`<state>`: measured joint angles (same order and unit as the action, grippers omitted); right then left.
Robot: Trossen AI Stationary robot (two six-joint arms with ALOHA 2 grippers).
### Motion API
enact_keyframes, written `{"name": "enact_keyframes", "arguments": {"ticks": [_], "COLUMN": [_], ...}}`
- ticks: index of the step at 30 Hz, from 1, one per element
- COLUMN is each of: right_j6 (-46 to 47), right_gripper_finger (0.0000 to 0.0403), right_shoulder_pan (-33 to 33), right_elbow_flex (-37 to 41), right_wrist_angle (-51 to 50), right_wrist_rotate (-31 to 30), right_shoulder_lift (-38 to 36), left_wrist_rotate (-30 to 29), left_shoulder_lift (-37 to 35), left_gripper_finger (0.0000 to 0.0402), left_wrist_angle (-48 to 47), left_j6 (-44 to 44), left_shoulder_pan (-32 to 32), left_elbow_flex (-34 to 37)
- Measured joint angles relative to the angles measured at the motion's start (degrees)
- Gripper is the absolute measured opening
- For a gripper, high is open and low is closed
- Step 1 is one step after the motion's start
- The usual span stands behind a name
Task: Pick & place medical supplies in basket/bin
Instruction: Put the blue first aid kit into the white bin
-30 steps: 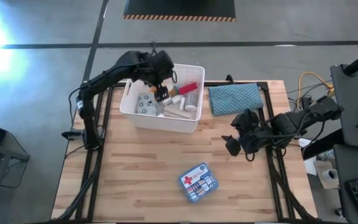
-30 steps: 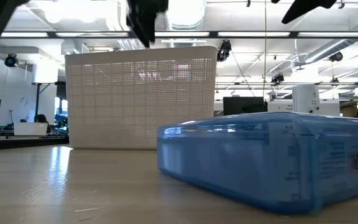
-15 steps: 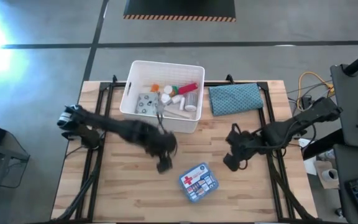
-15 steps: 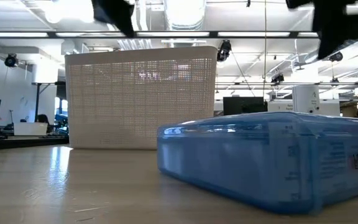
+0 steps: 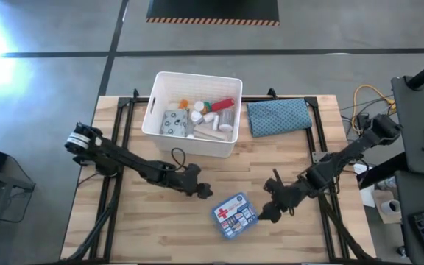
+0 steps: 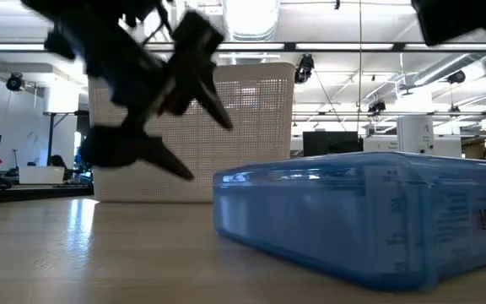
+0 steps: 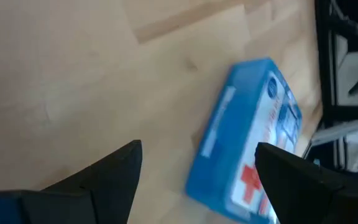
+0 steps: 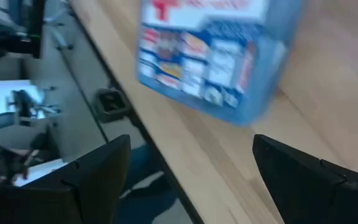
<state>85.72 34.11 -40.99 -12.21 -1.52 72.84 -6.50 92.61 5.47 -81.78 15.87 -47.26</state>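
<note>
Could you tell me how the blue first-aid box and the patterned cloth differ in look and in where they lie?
The first-aid box is a bright blue, hard-looking case with a red cross; the patterned cloth is a flat, dull blue-grey piece. The box lies near the table's front edge, between the open left gripper and the open right gripper; the cloth lies at the back, beside the white bin. Both rest on the table, outside the bin.

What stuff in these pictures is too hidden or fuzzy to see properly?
- Tub contents: in the low view the white tub hides its supplies behind its own wall.
- Small supplies in the tub: too small in the high view to read any labels.
- First-aid box: cut off by the low view's right edge; its print is blurred in the right wrist view.
- Right gripper: only dark blurred bits at the low view's top right.
</note>
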Motion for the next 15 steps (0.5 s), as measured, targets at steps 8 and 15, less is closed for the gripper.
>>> {"name": "enact_keyframes", "arguments": {"ticks": [8,15], "right_j6": [8.85,11.62], "right_gripper_finger": [0.0328,0.0328], "right_shoulder_pan": [4.23,3.14], "right_elbow_flex": [0.30,0.48], "right_wrist_angle": [8.26,22.94], "right_wrist_rotate": [0.54,1.04], "right_shoulder_lift": [10.14,19.15], "left_wrist_rotate": [0.02,1.64], "left_shoulder_lift": [3.49,11.25], "left_gripper_finger": [0.0290,0.0290], "left_wrist_angle": [7.45,7.08], "left_j6": [2.14,5.18], "left_shoulder_pan": [-0.20,-0.63], "left_elbow_flex": [1.05,-5.05]}}
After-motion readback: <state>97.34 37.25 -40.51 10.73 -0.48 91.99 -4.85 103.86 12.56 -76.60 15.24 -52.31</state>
